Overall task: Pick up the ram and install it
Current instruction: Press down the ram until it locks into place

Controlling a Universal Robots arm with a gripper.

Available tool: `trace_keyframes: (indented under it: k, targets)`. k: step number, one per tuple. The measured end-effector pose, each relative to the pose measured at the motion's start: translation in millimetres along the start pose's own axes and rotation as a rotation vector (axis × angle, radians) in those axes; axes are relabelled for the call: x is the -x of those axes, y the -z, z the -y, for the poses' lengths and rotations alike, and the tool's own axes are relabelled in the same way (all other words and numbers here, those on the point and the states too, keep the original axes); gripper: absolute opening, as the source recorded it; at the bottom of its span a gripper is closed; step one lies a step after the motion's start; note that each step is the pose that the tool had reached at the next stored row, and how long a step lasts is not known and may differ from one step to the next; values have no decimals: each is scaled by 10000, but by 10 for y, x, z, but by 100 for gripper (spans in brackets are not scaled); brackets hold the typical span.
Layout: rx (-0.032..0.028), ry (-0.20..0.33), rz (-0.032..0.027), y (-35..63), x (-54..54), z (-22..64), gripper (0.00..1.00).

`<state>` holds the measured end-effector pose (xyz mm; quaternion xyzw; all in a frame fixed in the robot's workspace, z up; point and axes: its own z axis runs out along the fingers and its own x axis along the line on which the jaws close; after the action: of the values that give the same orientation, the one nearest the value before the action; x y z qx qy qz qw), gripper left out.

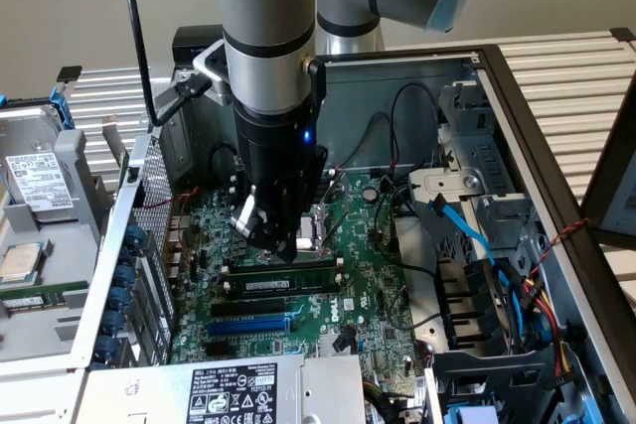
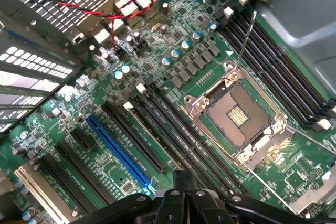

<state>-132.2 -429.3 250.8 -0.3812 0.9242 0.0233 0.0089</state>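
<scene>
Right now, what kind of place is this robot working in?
Probably a computer repair or assembly bench: an opened desktop case lies on its side, its motherboard exposed with an empty CPU socket, and the arm's hand hangs over the memory slots.

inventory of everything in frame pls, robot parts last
PC case: 1, grey, open, holding the board
motherboard: 1, green, on the case floor
ram: 2, green with white label, one lying along the slots just below the hand, one on the tray at the exterior view's left
blue slot: 1, blue, among the long black slots
black slots: several, black, in banks on both sides of the socket
CPU socket: 1, silver frame, open, mid-board
blue cable: 1, towards the exterior view's right
red wire: 1, near the board's edge
arm: 1, grey, over the board
hand: 1, black, shut, just above one ram
</scene>
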Motion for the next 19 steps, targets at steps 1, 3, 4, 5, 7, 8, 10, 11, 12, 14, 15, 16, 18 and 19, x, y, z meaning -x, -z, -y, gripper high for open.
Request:
trace_keyframes:
  k: [1,3,4,5,7,8,10,11,12,14,15,16,18,19]
  targets:
    - [-6,-185,7,-2,0,0,10]
    - [-19,-549,20,-6,0,0,10]
    - [-25,-729,27,-8,0,0,10]
    - [-31,-903,33,-10,0,0,10]
    - [-44,-1274,47,-14,0,0,10]
    - [-50,-1458,54,-16,0,0,10]
    - [-62,-1818,66,-20,-1,1,10]
    - [-69,-1998,73,-22,-1,1,10]
    - [-75,-2183,79,-24,-1,1,10]
    - [-87,-2542,92,-28,-1,1,10]
    - [-93,-2721,99,-30,-1,1,10]
    - [-100,-2901,105,-32,-1,1,10]
    - [-112,-3271,119,-36,-1,1,10]
    - [-118,-3456,125,-38,-1,1,10]
